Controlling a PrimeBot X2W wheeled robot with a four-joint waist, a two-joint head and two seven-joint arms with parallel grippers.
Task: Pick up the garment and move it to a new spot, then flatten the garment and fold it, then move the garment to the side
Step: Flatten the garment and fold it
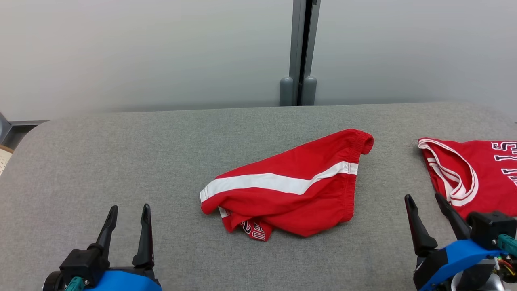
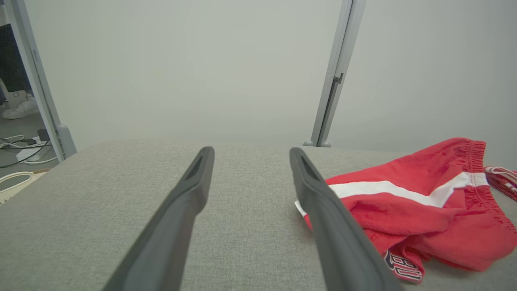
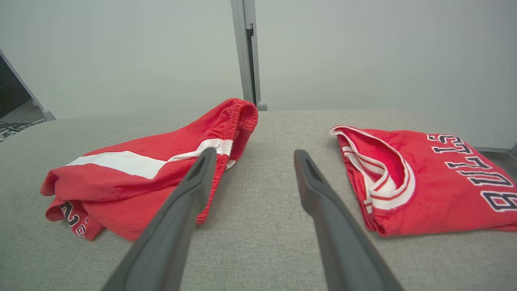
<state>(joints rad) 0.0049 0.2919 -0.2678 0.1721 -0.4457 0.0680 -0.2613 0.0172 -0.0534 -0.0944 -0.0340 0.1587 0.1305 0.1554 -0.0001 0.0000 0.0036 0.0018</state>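
Yet to lift the red shorts (image 1: 282,186), bunched at centre of the grey table (image 1: 121,161); poised with left gripper (image 1: 130,207) at 7 o'clock, right gripper (image 1: 423,197) at 5 o'clock, both spread, empty. Flattening, folding, sidelining ahead.

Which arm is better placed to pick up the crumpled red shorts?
Left, probably. The left gripper and right gripper are both open and similarly near the shorts, but the left faces the loose hem across bare grey surface, while the right sits beside the folded jersey.
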